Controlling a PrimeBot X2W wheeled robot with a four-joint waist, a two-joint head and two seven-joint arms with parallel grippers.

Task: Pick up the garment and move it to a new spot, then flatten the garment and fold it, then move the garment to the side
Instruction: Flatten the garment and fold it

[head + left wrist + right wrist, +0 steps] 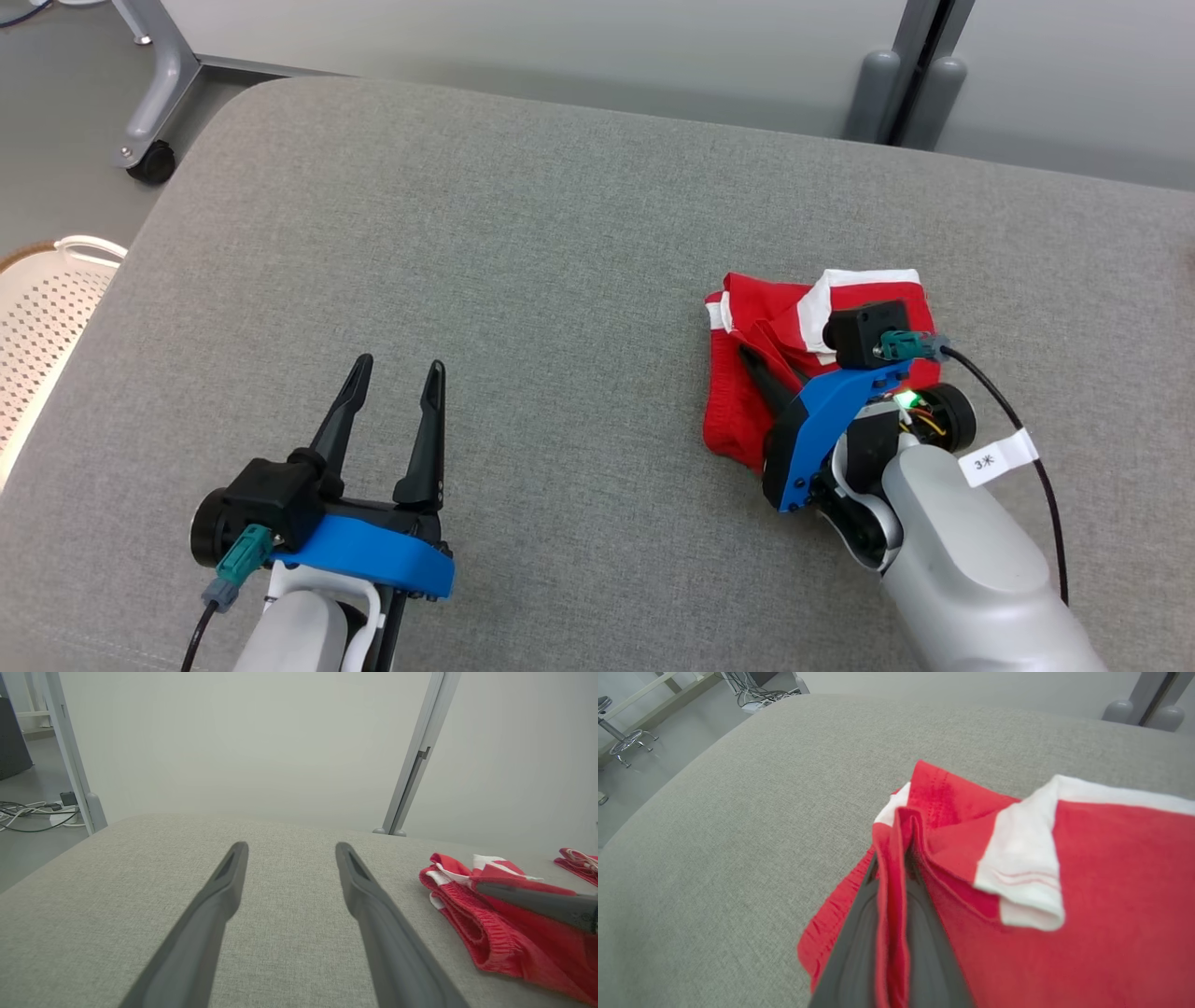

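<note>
Red garment (1111,882) lies pinched inside right tool (896,863).

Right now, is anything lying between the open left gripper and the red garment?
Nothing visible. Bare grey table top separates the left gripper from the red garment, and the right gripper is shut on a fold of it.

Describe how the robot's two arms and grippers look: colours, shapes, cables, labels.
Both forearms are smooth pale grey shells. The left gripper and right gripper each have two long, tapering dark fingers on a bright blue bracket, with a black camera block and a teal plug feeding a black cable. The right cable carries a white tag; a green light glows at that wrist.
</note>
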